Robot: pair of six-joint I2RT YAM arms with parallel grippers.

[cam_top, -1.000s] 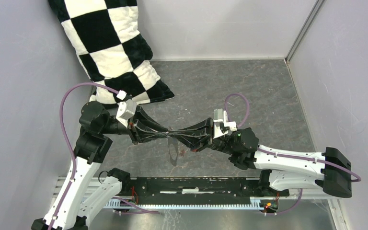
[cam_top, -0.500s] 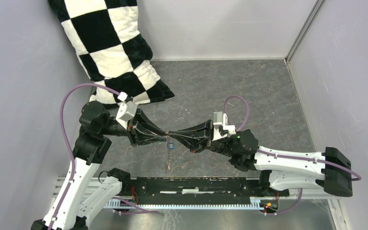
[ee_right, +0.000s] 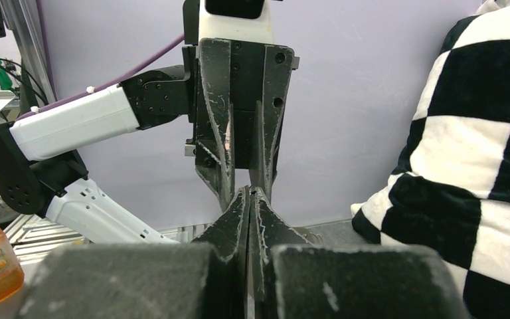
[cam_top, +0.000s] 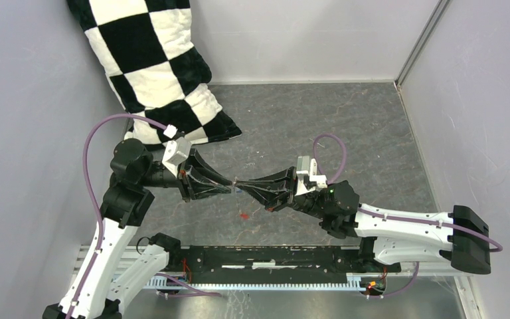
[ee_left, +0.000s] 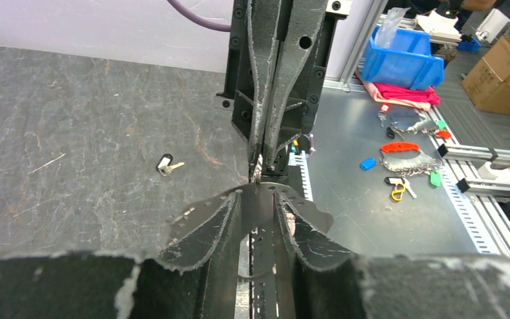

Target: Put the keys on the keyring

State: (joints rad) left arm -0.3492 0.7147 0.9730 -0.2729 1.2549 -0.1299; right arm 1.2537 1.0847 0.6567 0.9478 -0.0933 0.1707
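**Change noted.** The keyring (ee_left: 252,274), seen half a second ago hanging edge-on below the meeting grippers in the top view, is still faintly seen there. The red key (cam_top: 243,215) is now seen hanging on it beneath them.

**Table** (cam_top: 345,133). Grey, stone-patterned, walled on three sides.

**Cushion** (cam_top: 153,73). Black-and-white checked, propped in the far left corner, well apart from the work.

**Left gripper** (cam_top: 234,183). Held above the table, pointed tip to tip at its partner. A narrow gap is shown between its fingers in both wrist views. Whether the hoop's wire is pinched there cannot be told.

**Right gripper** (cam_top: 240,188). Its fingers are pressed together, with a small bright metal piece at the very tips, too small to be identified. The tips are set at the mouth of the left gripper's gap, which is judged to be so that one arm steadies the hoop while the other feeds something onto it.

**Keyring.** Only a thin grey arc is seen in the left wrist view, low between the left fingers. It is judged to be raised off the table for threading.

**Keys.** The red one is listed above, threaded. A dark key with a white head (ee_left: 166,164) lies on the table, apart from both grippers and unthreaded. A blue speck (cam_top: 239,190) sits where the tips meet and is possibly the blue key. Its relation to the hoop cannot be told.
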